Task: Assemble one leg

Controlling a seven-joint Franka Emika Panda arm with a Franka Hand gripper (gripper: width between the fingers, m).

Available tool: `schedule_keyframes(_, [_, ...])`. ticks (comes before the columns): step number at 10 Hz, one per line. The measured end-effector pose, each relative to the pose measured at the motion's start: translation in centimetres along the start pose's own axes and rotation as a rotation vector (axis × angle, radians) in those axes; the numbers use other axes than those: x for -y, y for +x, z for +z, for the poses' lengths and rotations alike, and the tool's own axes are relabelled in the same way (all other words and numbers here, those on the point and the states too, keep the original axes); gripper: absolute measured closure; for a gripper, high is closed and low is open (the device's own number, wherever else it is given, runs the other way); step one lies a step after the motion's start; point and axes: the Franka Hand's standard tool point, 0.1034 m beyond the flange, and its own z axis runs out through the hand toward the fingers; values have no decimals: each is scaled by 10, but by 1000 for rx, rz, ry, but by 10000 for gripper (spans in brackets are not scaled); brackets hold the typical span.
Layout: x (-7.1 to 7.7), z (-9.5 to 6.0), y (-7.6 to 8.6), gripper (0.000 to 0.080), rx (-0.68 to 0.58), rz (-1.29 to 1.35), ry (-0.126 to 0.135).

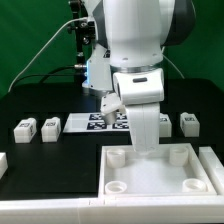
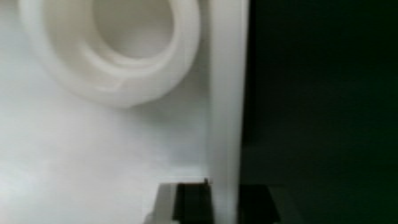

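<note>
Four small white legs with tags lie on the black table: two at the exterior view's left [image 1: 24, 129] [image 1: 50, 127] and two at its right [image 1: 188, 123]. The large white tray [image 1: 205, 160] with round corner sockets lies at the front. My gripper [image 1: 148, 149] is lowered onto the tray's far wall, well away from every leg. In the wrist view my gripper [image 2: 226, 205] straddles the tray's wall [image 2: 228, 100], with one dark finger [image 2: 192, 206] inside and the other outside, both against it. A round socket [image 2: 125, 50] lies beside the wall. No leg shows in the wrist view.
The marker board [image 1: 78, 124] lies behind the tray, partly hidden by the arm. One of the small white legs [image 1: 166, 119] shows just to the right of the arm. Another white piece [image 1: 3, 163] sits at the exterior view's left edge.
</note>
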Motion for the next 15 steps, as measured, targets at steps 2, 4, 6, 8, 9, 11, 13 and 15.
schedule_keyframes(2, [-1,0,4,742,5,17,47])
schedule_keyframes(4, [-1,-1,12,742,14,29,80])
schedule_keyframes(6, [-1,-2,12,741,21,27,84])
schedule_keyframes(8, [-1,-2,11,741,20,28,80])
schedule_keyframes(9, [0,-1,11,741,19,29,81])
schedule_keyframes(11, [0,-1,10,369,19,30,82])
schedule_keyframes(13, [0,-1,10,236,19,31,82])
schedule_keyframes(15, [0,-1,10,177,19,32,82])
